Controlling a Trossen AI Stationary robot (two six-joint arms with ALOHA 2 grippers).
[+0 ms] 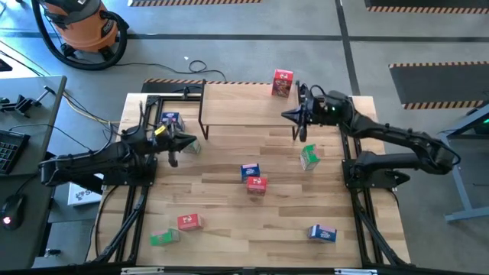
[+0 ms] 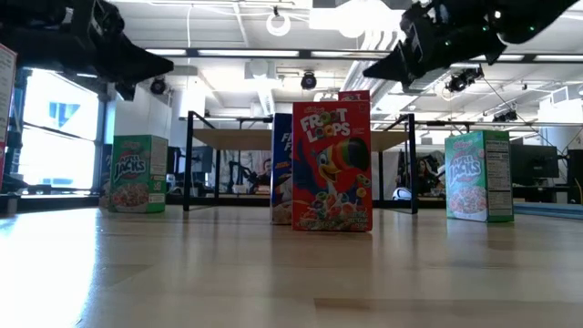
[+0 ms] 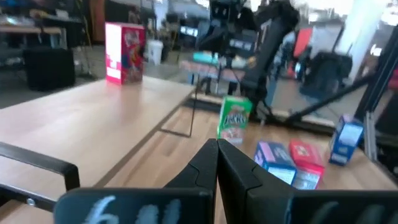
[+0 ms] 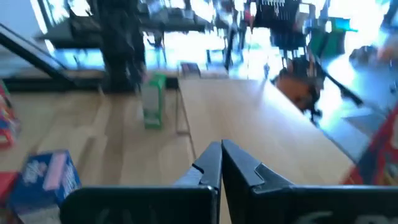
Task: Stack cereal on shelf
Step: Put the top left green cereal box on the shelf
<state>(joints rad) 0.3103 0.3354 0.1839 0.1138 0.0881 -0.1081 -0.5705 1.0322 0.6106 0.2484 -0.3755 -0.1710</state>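
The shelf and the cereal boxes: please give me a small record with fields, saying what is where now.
shelf: far middle of the table, on black legs
box on shelf: one red box, at its far right corner
center of table: blue box with a red box close beside it
near right: blue box
near left: red box and green box
left claw: shut, empty, by the shelf's left end
right claw: shut, empty, over the shelf's right end

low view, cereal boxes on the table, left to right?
Green Apple Jacks cardboard cereal box → blue Frosted Flakes cardboard box, half hidden behind the next one → red Froot Loops cardboard box, nearest the camera → second green Apple Jacks cardboard box.
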